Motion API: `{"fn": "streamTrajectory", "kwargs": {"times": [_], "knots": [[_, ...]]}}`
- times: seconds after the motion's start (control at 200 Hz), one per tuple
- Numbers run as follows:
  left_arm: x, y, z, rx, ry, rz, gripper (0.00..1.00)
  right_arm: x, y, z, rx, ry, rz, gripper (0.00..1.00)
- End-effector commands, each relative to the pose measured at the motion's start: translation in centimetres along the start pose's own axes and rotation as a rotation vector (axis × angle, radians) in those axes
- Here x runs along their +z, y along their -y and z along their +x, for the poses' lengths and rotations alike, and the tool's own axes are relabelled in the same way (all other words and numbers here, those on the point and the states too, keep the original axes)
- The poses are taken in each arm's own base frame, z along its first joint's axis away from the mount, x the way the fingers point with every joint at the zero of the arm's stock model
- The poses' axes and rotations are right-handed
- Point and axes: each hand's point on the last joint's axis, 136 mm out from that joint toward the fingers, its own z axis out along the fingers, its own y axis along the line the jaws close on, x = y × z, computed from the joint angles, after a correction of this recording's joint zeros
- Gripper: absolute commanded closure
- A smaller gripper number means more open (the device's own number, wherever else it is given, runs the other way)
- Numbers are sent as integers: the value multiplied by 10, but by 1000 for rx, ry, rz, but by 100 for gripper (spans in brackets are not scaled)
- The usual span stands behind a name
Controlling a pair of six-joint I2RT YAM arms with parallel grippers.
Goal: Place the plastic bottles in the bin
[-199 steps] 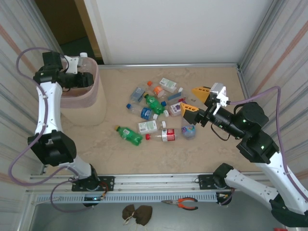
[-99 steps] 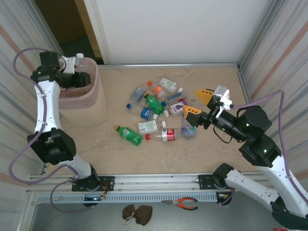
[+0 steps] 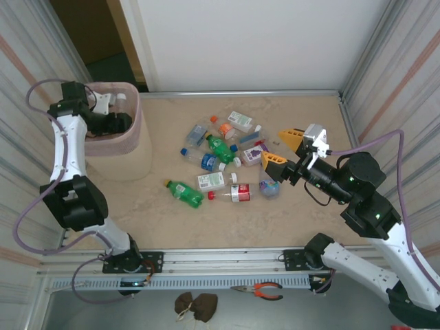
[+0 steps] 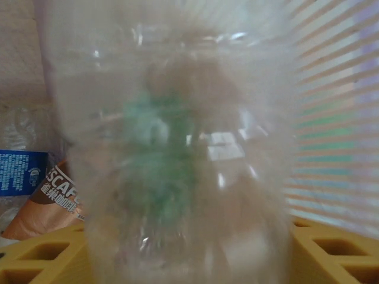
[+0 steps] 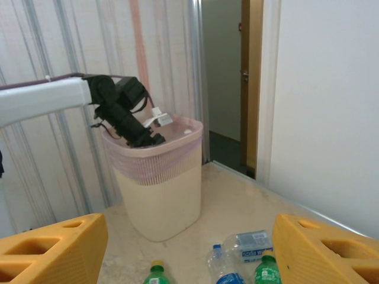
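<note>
Bin: We see a tall, pale-pink translucent basket [image 3: 137, 148] with a rounded-square rim and finely ribbed walls. It stands at the far left of the table [image 3: 206, 227], which is a smooth, pale, marbled surface.
Left gripper: The left gripper [image 3: 115, 123] is dark and reaches down inside the bin's mouth.
Clear bottle: A clear bottle [image 4: 189, 148] of thin, glossy plastic sits right in front of the left wrist camera, inside the bin. It is badly blurred, with a green smear showing through it.
Left grip: The bottle sits between two blocky yellow fingers [image 4: 331, 254], but we cannot tell whether they clamp it or have let go.
Deeper in the bin: A blue label [image 4: 21, 171] and a brown label [image 4: 59, 195] are in view, the brown one partly hidden by the bottle.
Plastic bottles: The other plastic bottles [image 3: 220, 155] lie loosely scattered at the table's middle, well apart from the bin. Some are green and some clear, with coloured caps. One green bottle [image 3: 184, 192] lies alone on the near side.
Right gripper: The right gripper [image 3: 280, 148] hovers just right of the scattered bottles. Its jaws are spread wide and hold nothing.
Hard to make out: From overhead the label print is too small to read.
</note>
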Motion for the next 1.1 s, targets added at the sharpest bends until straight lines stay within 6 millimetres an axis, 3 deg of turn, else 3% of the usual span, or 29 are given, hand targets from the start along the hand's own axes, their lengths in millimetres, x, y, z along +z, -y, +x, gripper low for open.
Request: {"fn": "streamTrajectory", "kwargs": {"times": [0.0,0.306,0.491,0.817,1.097], "knots": [[-6,6,4,9,-8,22,27,-1,2,0,-12,9,12,28],[-36,19,-12,38,83,11,25,-3,2,-1,-10,11,19,28],[-60,38,-24,67,178,52,25,1,12,12,0,-40,67,28],[-110,86,-37,122,352,151,28,6,30,41,13,-155,158,28],[-109,152,-9,277,309,140,29,7,37,55,14,-197,198,28]]}}
